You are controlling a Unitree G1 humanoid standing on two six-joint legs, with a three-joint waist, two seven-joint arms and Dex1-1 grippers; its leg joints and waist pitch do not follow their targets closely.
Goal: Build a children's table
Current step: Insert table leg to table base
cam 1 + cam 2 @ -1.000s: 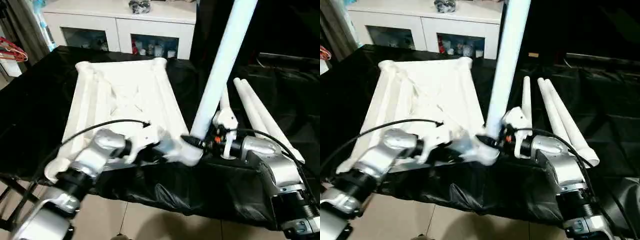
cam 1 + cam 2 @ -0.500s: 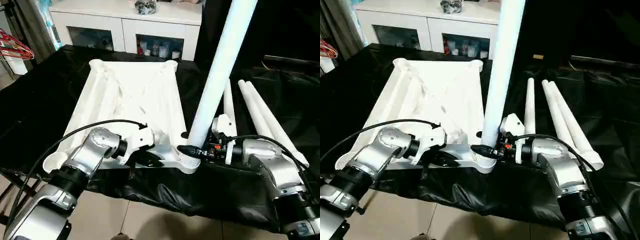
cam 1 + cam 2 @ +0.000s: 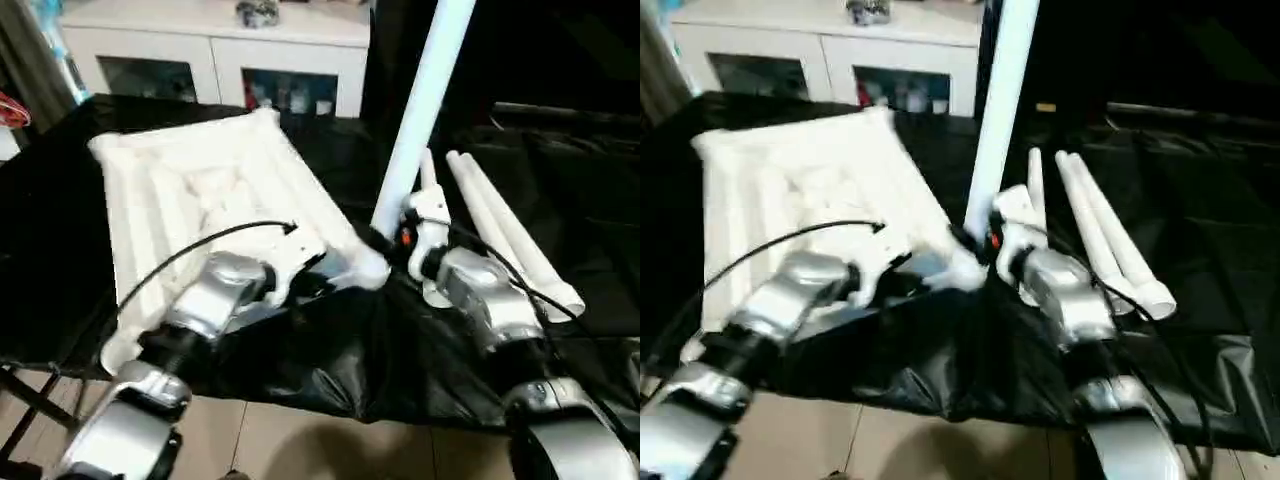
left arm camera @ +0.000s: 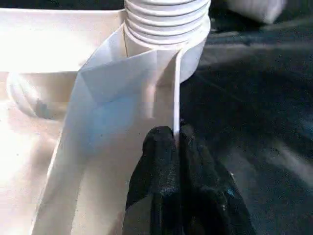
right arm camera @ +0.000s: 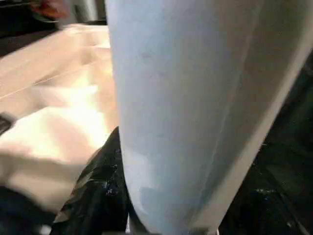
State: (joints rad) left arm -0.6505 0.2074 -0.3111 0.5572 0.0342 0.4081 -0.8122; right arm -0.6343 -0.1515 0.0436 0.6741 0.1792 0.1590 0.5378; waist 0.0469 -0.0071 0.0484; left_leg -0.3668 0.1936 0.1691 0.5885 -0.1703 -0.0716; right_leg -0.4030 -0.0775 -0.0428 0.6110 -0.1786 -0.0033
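Observation:
The children's table top (image 3: 190, 190) lies white and upside down on the black-covered work table. One white leg (image 3: 420, 100) stands upright in its near right corner socket (image 3: 366, 266), and its threaded end (image 4: 166, 19) sits in that socket. My left gripper (image 4: 173, 139) is shut on the thin rim wall just beside the socket, a black finger on each side. My right gripper (image 3: 385, 238) is closed around the foot of the standing leg (image 5: 186, 98), right above the socket. Three loose legs (image 3: 505, 235) lie side by side to the right of the top.
A white cabinet (image 3: 210, 50) with glass doors stands behind the work table. The black cloth (image 3: 330, 350) hangs over the table's front edge, with tiled floor below. My silver forearms (image 3: 490, 300) reach in from both sides over that edge.
The whole picture has shifted. Against the loose legs, the table top has swung its far end to the left, and the corner with the leg sits further onto the work table. Both grips are unchanged.

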